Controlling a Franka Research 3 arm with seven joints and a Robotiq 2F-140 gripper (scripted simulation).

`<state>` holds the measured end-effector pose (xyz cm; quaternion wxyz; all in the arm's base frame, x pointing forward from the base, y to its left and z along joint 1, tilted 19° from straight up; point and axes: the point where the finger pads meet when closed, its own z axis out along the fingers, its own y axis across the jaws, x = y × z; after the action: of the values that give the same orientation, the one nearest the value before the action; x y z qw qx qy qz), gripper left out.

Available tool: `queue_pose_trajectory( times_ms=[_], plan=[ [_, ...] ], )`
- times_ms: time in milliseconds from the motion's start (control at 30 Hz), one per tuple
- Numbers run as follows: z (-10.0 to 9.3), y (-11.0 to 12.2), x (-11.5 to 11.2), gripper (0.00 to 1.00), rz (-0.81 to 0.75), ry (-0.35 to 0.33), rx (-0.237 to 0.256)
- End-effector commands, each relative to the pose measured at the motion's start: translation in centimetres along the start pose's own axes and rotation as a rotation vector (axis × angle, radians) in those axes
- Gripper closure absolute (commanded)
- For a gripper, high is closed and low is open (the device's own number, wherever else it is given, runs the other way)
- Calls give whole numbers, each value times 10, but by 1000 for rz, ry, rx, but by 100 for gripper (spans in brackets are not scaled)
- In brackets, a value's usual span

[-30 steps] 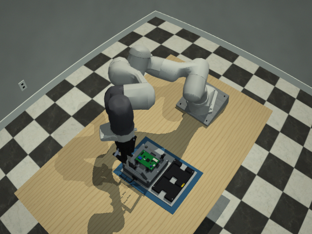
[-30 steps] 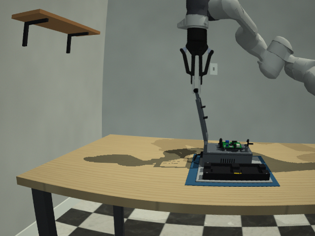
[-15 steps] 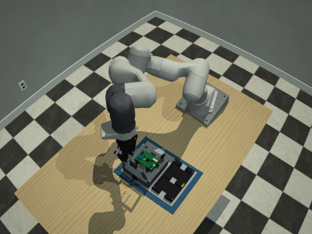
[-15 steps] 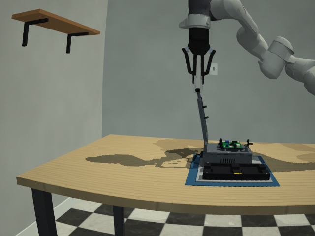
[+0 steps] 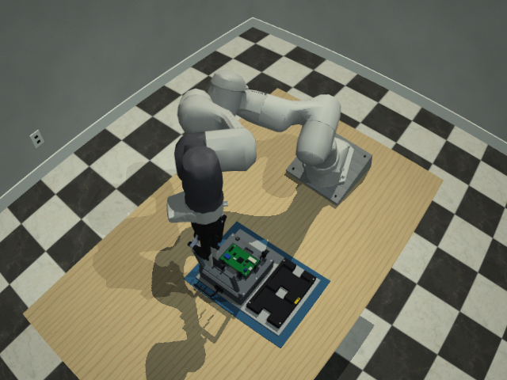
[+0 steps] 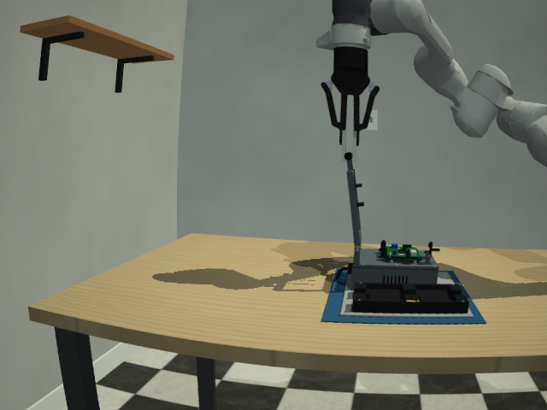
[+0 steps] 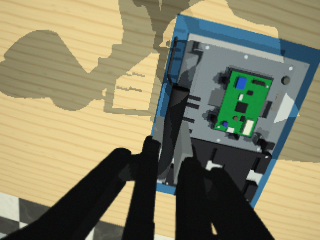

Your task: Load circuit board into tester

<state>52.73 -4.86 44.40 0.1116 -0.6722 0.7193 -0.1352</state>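
Note:
The green circuit board point(image 5: 240, 259) lies flat in the grey tester point(image 5: 234, 270), component side up; it also shows in the wrist view point(image 7: 243, 103) and in the exterior view point(image 6: 401, 251). Its white connector point(image 7: 248, 127) sits at the edge toward the tray. The tester's lid point(image 6: 354, 207) stands almost upright, leaning slightly away from the board. My gripper point(image 6: 349, 142) is shut on the handle point(image 6: 348, 155) at the lid's top edge, high above the table. In the wrist view the lid point(image 7: 175, 127) runs down between my fingers.
The empty black tray point(image 5: 282, 295) sits beside the tester on a blue mat point(image 6: 402, 304). A black post point(image 6: 430, 248) stands at the tester's far end. The arm's base point(image 5: 329, 173) is mounted at the back of the table. A wall shelf point(image 6: 92, 42) hangs at upper left.

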Motion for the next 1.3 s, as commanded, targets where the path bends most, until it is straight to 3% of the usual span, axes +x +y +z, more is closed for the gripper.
queue_pose_trajectory(
  times_ms=[0,1267],
  plan=[
    [0,11,2,100,6,3,-17],
    [1,55,2,100,6,3,-17]
  ],
)
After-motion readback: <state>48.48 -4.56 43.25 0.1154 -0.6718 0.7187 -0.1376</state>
